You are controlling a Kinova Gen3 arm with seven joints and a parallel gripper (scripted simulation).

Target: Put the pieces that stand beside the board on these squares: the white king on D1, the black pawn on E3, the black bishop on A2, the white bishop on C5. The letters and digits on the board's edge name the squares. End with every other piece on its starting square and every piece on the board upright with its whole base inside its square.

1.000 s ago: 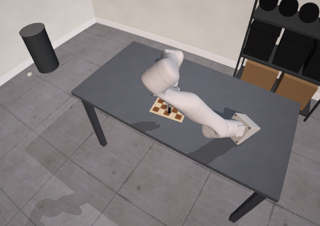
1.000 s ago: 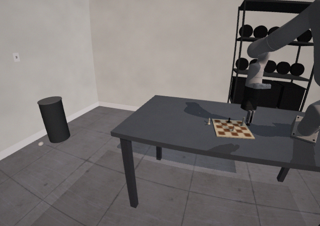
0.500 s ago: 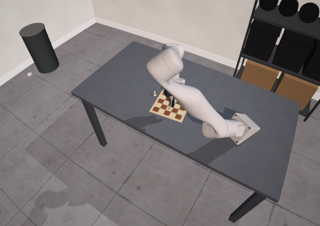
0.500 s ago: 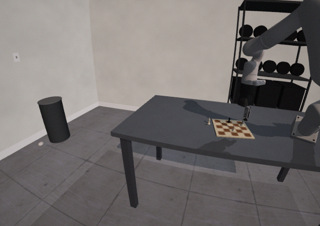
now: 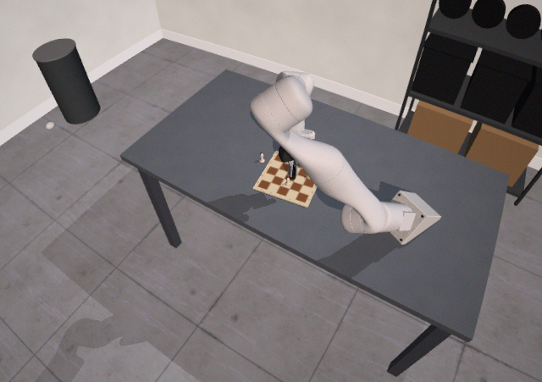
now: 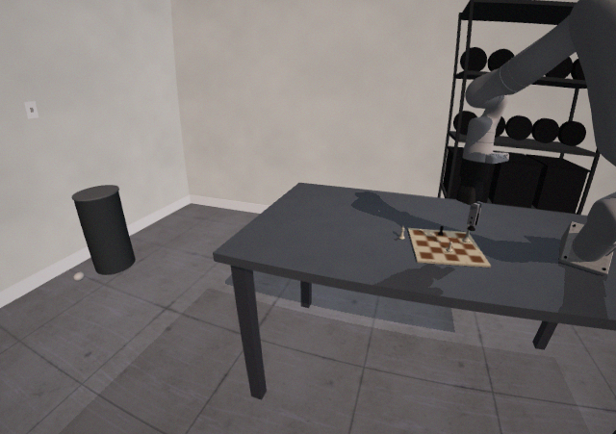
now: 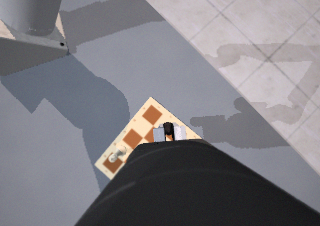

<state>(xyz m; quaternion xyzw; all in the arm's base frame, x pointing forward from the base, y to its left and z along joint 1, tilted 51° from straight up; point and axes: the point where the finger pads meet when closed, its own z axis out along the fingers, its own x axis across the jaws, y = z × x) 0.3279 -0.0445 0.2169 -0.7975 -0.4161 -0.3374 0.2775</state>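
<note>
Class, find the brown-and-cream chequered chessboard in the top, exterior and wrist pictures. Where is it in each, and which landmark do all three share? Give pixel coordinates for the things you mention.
Top: the chessboard [image 5: 294, 199] [image 6: 449, 263] [image 7: 151, 101] is near the centre, partly behind the arm.
Exterior: right of centre.
Wrist: just below centre, partly hidden.
Shared landmark: the pale, flat-faced arm base [image 5: 425, 217] [image 6: 594, 267] [image 7: 56, 47].

Black piece [image 5: 292, 177] [image 6: 472, 228] [image 7: 168, 129] held above checkered board [image 5: 274, 178] [image 6: 431, 251] [image 7: 152, 114]

We see pale walls [image 5: 279, 23] [image 6: 318, 96] with a white baseboard [image 5: 245, 60] [image 6: 218, 202], grey floor tiles [image 5: 236, 317] [image 6: 318, 370] [image 7: 270, 31], a dark table [image 5: 196, 150] [image 6: 318, 230] [image 7: 175, 56] crossed by shadows, a black shelf rack [image 5: 485, 45] [image 6: 470, 32] and, near a wall, a dark round bin [image 5: 69, 85] [image 6: 107, 233].
</note>
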